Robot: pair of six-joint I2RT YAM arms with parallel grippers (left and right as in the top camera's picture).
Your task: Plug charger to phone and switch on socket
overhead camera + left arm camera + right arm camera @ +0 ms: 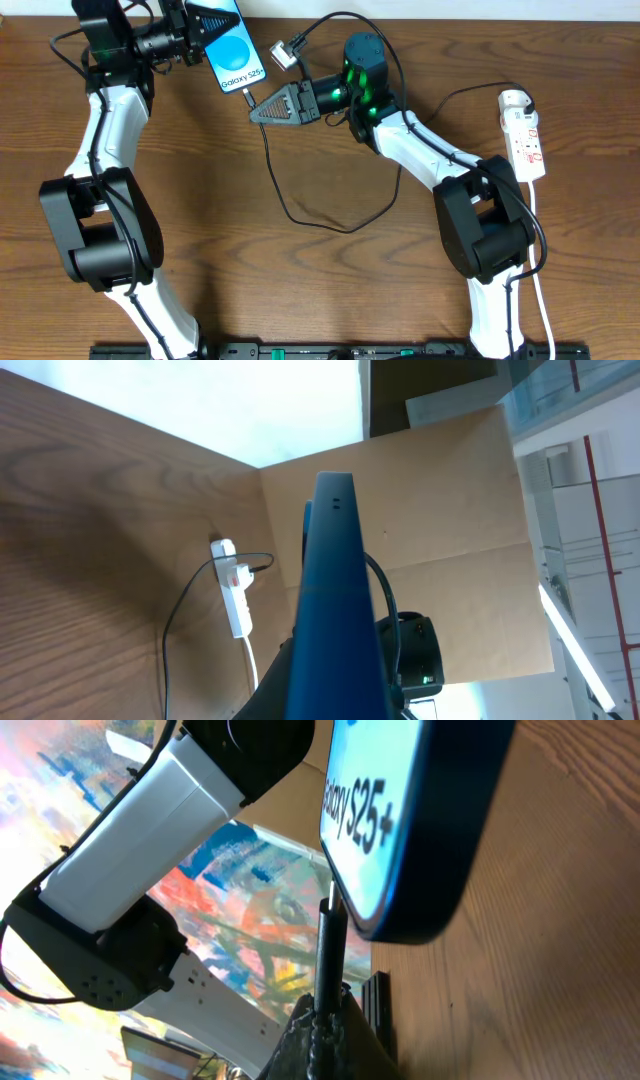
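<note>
R gripper (262, 106) is clamped on the charger (328, 945) just behind its small plug. The stiff stub sticks out fwd of the fingertips, so it can be steered like a pin. In the right wrist view the plug tip sits right at the bottom edge of the phone (420, 810), just ahead of the fingers. Whether it's in the port or only touching the rim, can't tell; the phone's rounded edge hides the contact. My read: insertion step, not confirmed seated.

L gripper (215, 22), opposite the R fingers, grips the phone by its far end. The screen w/ "Galaxy S25+" faces the overhead cam and the port end points at the plug. The phone seems raised off the table (400, 300), prob. so the port is reachable and the phone can't slide when pushed.

Behind the R fingers the black lead trails back and loops slack over the table, so there should be no tug on the plug. The socket (524, 130) lies flat, well apart from both grippers and far behind the R one, w/ a charger plugged into it. Its switch is too small to read. Switching on is likely left to do, and the R arm is nearer.
</note>
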